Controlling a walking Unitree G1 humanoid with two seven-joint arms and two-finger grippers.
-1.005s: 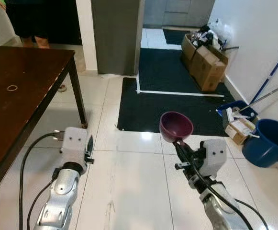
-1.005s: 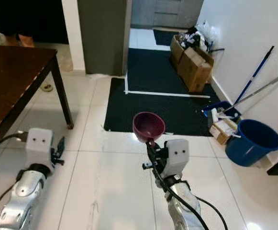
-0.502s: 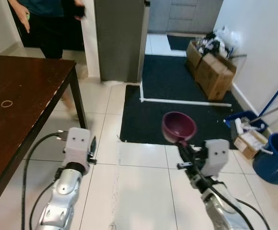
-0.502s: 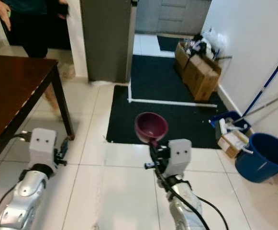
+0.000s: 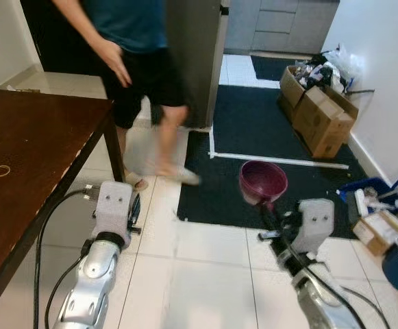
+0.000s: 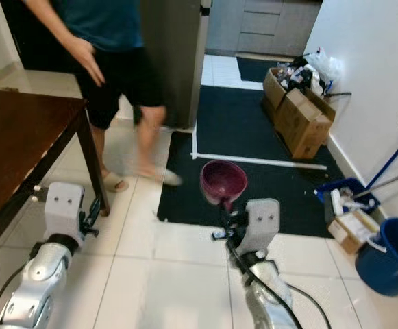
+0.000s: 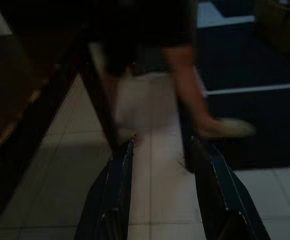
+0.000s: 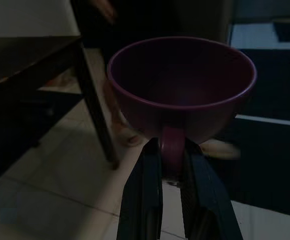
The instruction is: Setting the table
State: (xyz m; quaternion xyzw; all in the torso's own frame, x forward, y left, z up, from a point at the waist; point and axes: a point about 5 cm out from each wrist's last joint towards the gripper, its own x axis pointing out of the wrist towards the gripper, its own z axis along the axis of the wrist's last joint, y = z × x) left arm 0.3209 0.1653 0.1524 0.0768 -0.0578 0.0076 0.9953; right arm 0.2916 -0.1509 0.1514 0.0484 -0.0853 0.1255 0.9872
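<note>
My right end effector (image 8: 172,172) pinches the handle of a maroon cup (image 5: 263,181) between its two black fingers (image 8: 147,195), holding the cup upright and raised in front of me, above the seam where the white floor tiles (image 5: 205,288) meet a black mat (image 5: 253,137). The cup's inside looks bare in the dim right wrist view. My left end effector (image 7: 159,165) hangs low beside the dark wooden worktop (image 5: 27,151), its fingers (image 7: 117,190) spread apart with nothing between them, aimed at the floor near the worktop's leg (image 5: 116,147). A small ring (image 5: 1,171) lies on the worktop, well apart from the cup.

A person (image 5: 133,62) in a dark teal shirt and black shorts walks across the floor past the worktop's far corner, blurred, one hand (image 5: 116,62) hanging open, one sandalled foot (image 5: 178,175) at the mat's edge. Behind them stands a grey cabinet (image 6: 178,48). Along the wall on my right sit cardboard boxes (image 5: 322,116) stuffed with clutter, a smaller box (image 5: 377,229) with a label too small for me to read, a blue bucket (image 6: 390,253) and a blue mop handle (image 6: 390,161) leaning on the wall. I can make out no legible writing or brand anywhere.
</note>
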